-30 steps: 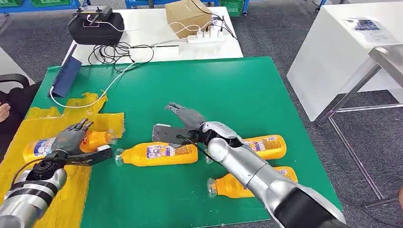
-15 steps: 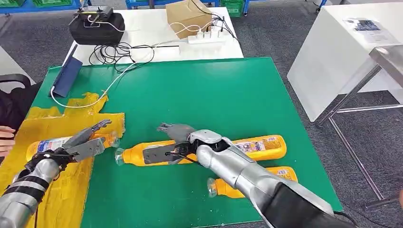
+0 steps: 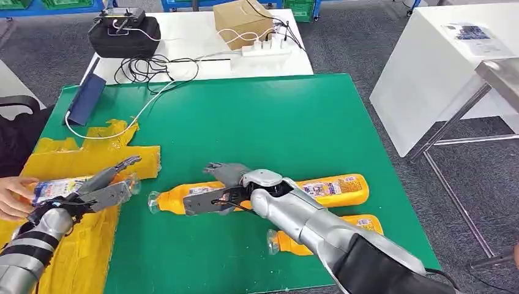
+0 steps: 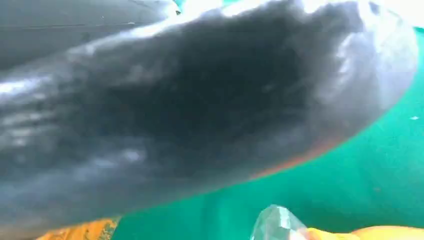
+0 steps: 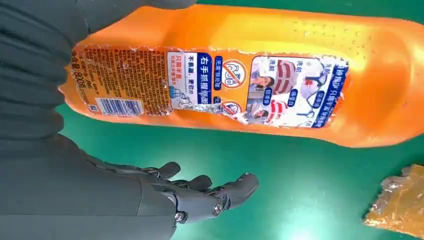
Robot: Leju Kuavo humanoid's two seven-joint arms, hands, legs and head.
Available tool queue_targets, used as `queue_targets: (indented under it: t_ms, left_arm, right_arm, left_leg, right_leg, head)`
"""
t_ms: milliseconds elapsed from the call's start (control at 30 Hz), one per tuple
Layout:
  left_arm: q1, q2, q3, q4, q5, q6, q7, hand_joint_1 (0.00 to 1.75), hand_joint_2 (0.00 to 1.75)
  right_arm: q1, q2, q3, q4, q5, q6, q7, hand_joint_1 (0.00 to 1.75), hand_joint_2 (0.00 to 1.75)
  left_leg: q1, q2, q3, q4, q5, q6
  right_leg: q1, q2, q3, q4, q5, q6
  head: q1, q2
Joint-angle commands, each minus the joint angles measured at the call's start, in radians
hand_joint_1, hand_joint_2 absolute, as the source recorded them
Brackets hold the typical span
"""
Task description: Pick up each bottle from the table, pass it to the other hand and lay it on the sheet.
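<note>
cardboard box [image 3: 243,19], power strip [image 3: 264,46], black bag [image 3: 123,34] behind.

My left wrist camera is mostly blocked by a blurred dark grey mass, so I cannot tell how the left hand [image 3: 101,190] lies. My silver right forearm [image 3: 306,220] covers much of the nearest orange plastic bottle [image 3: 287,244]. A person's hand [image 3: 15,196] is cut by the edge.

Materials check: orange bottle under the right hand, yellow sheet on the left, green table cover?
Orange bottle: looks like glossy plastic, with soft highlights, a clear cap end and a torn foil-edged paper label. Yellow sheet: thin crinkly plastic film or tape, judging by wrinkles and ragged edges. Green table cover: matte and flat, possibly a rubber or vinyl mat; unclear.
</note>
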Motion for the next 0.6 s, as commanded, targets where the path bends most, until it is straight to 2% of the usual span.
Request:
queue_targets:
  t_ms: [33,100,233,267,300,333,400,600]
  left_arm:
    - [0.065,-0.053,0.097,-0.155,0.332,-0.224,-0.074,0.00,0.00]
    - [0.090,-0.097,0.156,-0.221,0.443,-0.295,-0.062,0.00,0.00]
    - [0.096,-0.138,0.213,-0.260,0.542,-0.351,-0.039,0.00,0.00]
    - [0.093,-0.148,0.226,-0.261,0.560,-0.360,-0.035,0.00,0.00]
    - [0.074,-0.245,0.379,-0.248,0.834,-0.470,0.059,0.00,0.00]
    - [0.080,-0.264,0.385,-0.298,0.869,-0.466,0.118,0.00,0.00]
    - [0.084,-0.277,0.378,-0.326,0.919,-0.447,0.171,0.00,0.00]
    - [0.072,-0.282,0.385,-0.306,1.012,-0.449,0.200,0.00,0.00]
  right_arm:
    - [-0.042,0.055,0.157,0.166,0.059,0.066,-0.034,0.00,1.75]
    - [-0.030,0.069,0.205,0.189,0.085,0.103,-0.044,0.00,1.75]
    - [-0.008,0.077,0.262,0.211,0.112,0.164,-0.050,0.00,1.75]
    - [-0.003,0.076,0.276,0.214,0.120,0.179,-0.050,1.75,1.75]
    - [0.036,0.056,0.321,0.226,0.157,0.253,-0.010,1.75,1.75]
    - [0.065,0.040,0.338,0.231,0.172,0.238,-0.021,1.75,1.75]
    - [0.092,0.026,0.345,0.247,0.178,0.216,-0.023,1.75,1.75]
    - [0.077,0.021,0.329,0.244,0.162,0.243,-0.006,1.75,1.75]
  left_leg:
    - [0.000,0.001,0.003,-0.001,-0.001,0.001]
    - [0.000,0.000,0.003,-0.001,-0.001,0.001]
    - [0.000,-0.001,0.006,-0.002,-0.002,0.002]
    - [0.000,0.000,0.004,-0.001,-0.001,0.002]
    - [0.000,-0.002,0.005,-0.002,-0.001,0.002]
    - [0.000,-0.003,0.004,-0.002,0.000,0.002]
    - [0.001,-0.007,0.007,-0.004,0.000,0.002]
    - [0.000,-0.002,0.014,-0.004,-0.002,0.001]
  right_leg:
    - [0.000,-0.001,0.002,-0.001,-0.001,-0.002]
    - [0.000,-0.002,0.003,-0.001,-0.001,-0.001]
    - [0.001,-0.004,0.005,-0.002,-0.002,-0.002]
    - [0.001,-0.002,0.003,-0.002,-0.001,-0.002]
    - [0.001,-0.004,0.005,-0.002,-0.002,-0.002]
    - [0.001,-0.005,0.005,-0.003,-0.001,-0.002]
    - [0.002,-0.009,0.009,-0.006,-0.002,-0.002]
    - [0.001,-0.004,0.012,-0.006,-0.001,-0.003]
  head:
    - [0.000,0.000]
    - [0.000,0.000]
    - [0.000,0.000]
    - [0.000,0.000]
    - [0.000,0.000]
    - [0.000,0.000]
    - [0.000,0.000]
    - [0.000,0.000]
